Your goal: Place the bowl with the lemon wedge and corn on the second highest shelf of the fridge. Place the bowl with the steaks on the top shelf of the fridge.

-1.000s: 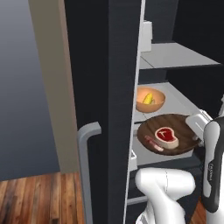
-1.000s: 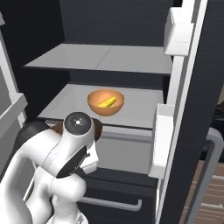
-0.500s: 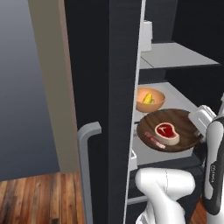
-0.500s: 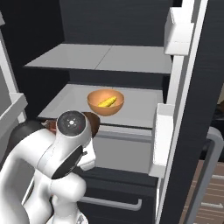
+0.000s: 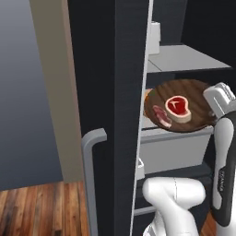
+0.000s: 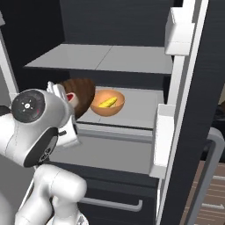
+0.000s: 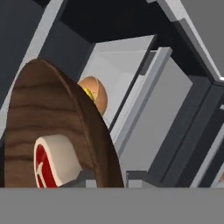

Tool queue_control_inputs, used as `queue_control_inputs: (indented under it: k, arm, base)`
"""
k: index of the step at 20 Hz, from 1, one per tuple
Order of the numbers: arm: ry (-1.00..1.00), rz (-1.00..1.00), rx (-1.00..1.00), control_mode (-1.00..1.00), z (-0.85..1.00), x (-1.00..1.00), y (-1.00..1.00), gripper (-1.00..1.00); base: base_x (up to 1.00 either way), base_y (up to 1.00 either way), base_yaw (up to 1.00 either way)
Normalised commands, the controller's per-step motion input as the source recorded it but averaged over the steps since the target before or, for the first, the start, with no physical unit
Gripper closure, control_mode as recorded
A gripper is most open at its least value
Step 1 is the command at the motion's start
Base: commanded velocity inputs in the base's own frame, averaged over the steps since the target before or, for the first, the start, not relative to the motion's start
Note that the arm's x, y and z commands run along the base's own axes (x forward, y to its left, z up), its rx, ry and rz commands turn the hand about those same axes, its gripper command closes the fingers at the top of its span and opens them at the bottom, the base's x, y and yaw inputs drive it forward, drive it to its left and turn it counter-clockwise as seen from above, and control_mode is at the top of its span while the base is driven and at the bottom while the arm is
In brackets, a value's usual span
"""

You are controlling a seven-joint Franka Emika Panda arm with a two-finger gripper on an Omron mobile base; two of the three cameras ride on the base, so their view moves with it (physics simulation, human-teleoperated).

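Observation:
My gripper point(image 7: 109, 178) is shut on the near rim of the bowl with the steaks point(image 5: 184, 103), a shallow dark wooden dish held tilted in the air in front of the open fridge point(image 5: 106, 69). The steaks point(image 5: 177, 107) lie on it, a red one with a white rim and a smaller pink strip. From the right the dish point(image 6: 83, 90) shows behind my arm. The orange bowl point(image 6: 107, 103) with the corn point(image 6: 108, 102) stands on the second highest shelf point(image 6: 140, 105), just beyond the dish. The lemon wedge is hidden. The top shelf point(image 6: 110, 57) is bare.
The black fridge door point(image 6: 193, 132) stands open on the right with white door bins point(image 6: 180, 30) and a grey bar handle point(image 6: 206, 176). Another door edge with a grey handle point(image 5: 92, 175) rises on the left. Dark drawers point(image 6: 114, 197) sit below the shelves.
The dish with the steaks has risen with my gripper, from below the second shelf's level up to in front of the orange bowl. The orange bowl has stayed in place.

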Motion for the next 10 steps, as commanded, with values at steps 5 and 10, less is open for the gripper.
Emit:
queue_control_inputs:
  k: [5, 10]
  arm:
    - [-0.01, -0.11, 0.0, -1.0, 1.0, 0.36, -0.04, 1.0]
    - [-0.03, -0.05, 0.11, -1.0, 0.55, 0.84, -0.02, 1.0]
  base:
    - [0.0, 0.0, 0.0]
    - [0.0, 0.0, 0.0]
